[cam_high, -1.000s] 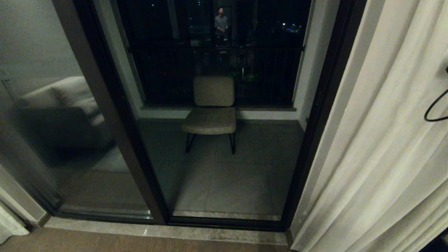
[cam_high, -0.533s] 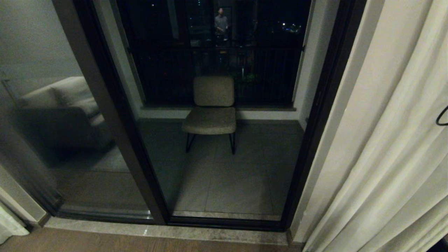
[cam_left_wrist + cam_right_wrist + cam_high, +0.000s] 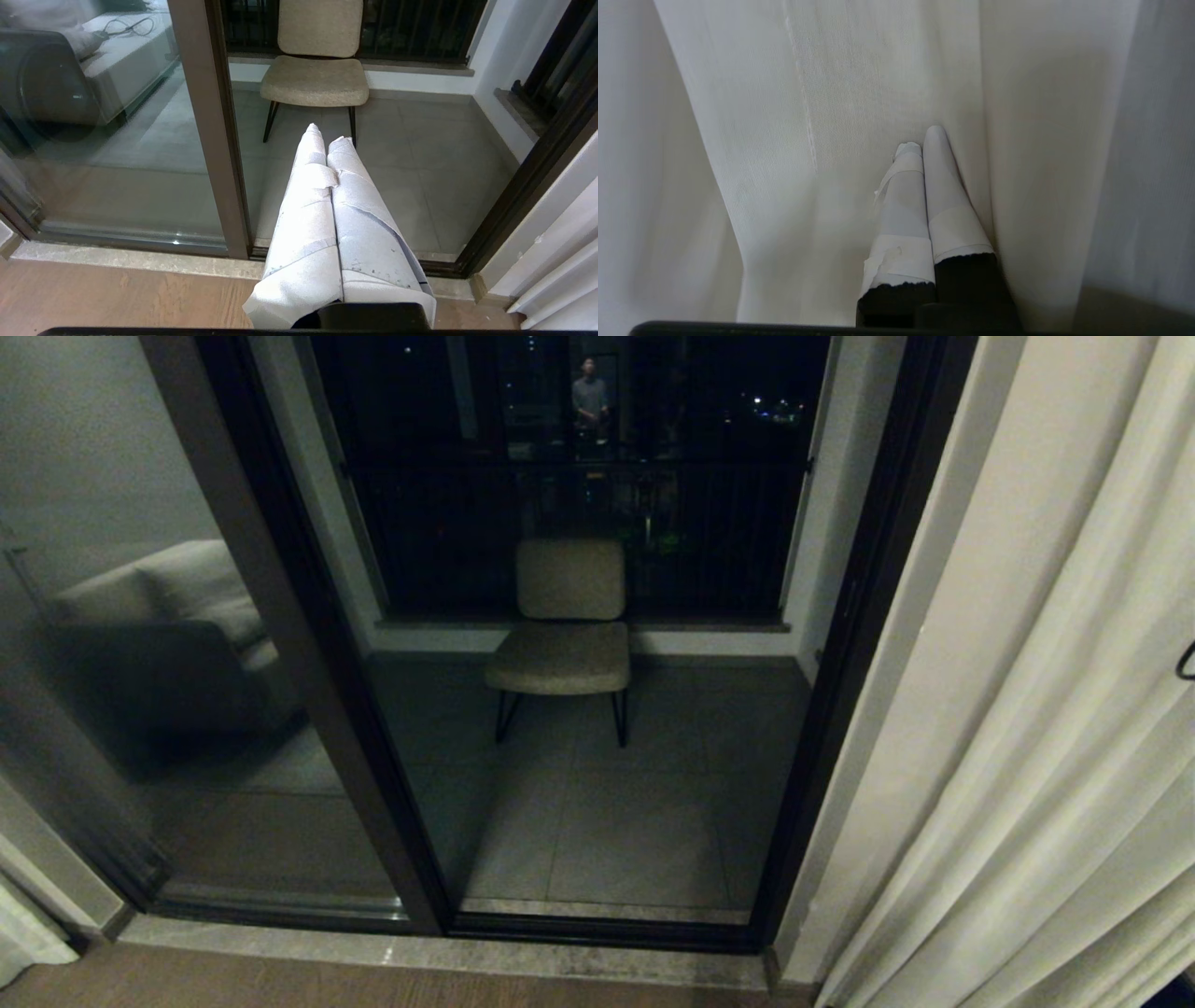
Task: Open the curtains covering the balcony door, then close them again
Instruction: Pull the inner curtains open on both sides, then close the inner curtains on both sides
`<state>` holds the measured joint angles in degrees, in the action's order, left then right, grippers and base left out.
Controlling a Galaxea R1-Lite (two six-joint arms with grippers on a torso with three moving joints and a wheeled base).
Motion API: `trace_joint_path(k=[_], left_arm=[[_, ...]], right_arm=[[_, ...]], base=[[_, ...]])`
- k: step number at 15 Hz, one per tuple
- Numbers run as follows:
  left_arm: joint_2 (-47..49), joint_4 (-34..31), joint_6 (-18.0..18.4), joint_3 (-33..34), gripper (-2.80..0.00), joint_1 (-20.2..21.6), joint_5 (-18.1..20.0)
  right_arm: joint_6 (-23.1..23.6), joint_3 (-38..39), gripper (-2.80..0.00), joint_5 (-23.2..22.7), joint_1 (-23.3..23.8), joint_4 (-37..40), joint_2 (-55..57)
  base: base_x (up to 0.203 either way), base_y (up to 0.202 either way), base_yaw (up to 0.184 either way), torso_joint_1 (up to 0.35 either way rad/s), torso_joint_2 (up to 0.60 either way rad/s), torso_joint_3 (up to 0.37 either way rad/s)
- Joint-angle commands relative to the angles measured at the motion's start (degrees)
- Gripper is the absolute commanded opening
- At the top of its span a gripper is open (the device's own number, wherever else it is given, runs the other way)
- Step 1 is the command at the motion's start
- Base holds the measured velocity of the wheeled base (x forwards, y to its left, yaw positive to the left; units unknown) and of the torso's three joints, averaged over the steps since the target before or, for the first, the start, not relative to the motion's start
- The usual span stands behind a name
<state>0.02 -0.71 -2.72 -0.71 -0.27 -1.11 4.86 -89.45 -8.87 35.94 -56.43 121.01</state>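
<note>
The balcony door [image 3: 597,644] filled most of my head view, uncovered — dark frame, glass with a sofa reflected in the left pane. The curtains [image 3: 1046,728] hung bunched at the right of the door, cream pleats running down to the wooden floor [image 3: 280,985]; a scrap of pale fabric also showed at the lower left corner. Through the glass I saw the tiled balcony and a beige chair [image 3: 565,625] on thin black legs, standing against the railing. A person was mirrored faintly high in the glass.

Right tool [image 3: 920,140] — taped fingers pressed together, closed on nothing, tips against the curtain fabric between two folds. Left tool [image 3: 327,133] — also closed and empty, held low in front of the door, pointing toward the chair.
</note>
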Motion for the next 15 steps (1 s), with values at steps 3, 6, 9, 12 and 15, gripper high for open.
trace_joint_path(k=[3, 6, 9, 12, 15], left_arm=[[0.0, 0.0, 0.0, 0.0, -2.80, 0.0, 0.0], [0.0, 0.0, 0.0, 0.0, -2.80, 0.0, 0.0], [0.0, 0.0, 0.0, 0.0, -2.80, 0.0, 0.0], [0.0, 0.0, 0.0, 0.0, -2.80, 0.0, 0.0], [0.0, 0.0, 0.0, 0.0, -2.80, 0.0, 0.0]], right_arm=[[0.5, 11.4, -2.80, -2.5, -1.8, -0.4, -12.1], [0.4, 21.8, -2.80, -2.8, -5.2, -0.1, -21.9], [0.4, 34.0, -2.80, -2.8, -8.4, -0.1, -32.0], [0.5, 45.1, -2.80, -2.8, -10.8, -0.1, -40.6], [0.4, 53.6, -2.80, -2.8, -11.3, 0.1, -47.5]], base=[[0.000, 0.000, 0.000, 0.000, 0.00, 0.000], [0.000, 0.000, 0.000, 0.000, 0.00, 0.000], [0.000, 0.000, 0.000, 0.000, 0.00, 0.000], [0.000, 0.000, 0.000, 0.000, 0.00, 0.000], [0.000, 0.000, 0.000, 0.000, 0.00, 0.000]])
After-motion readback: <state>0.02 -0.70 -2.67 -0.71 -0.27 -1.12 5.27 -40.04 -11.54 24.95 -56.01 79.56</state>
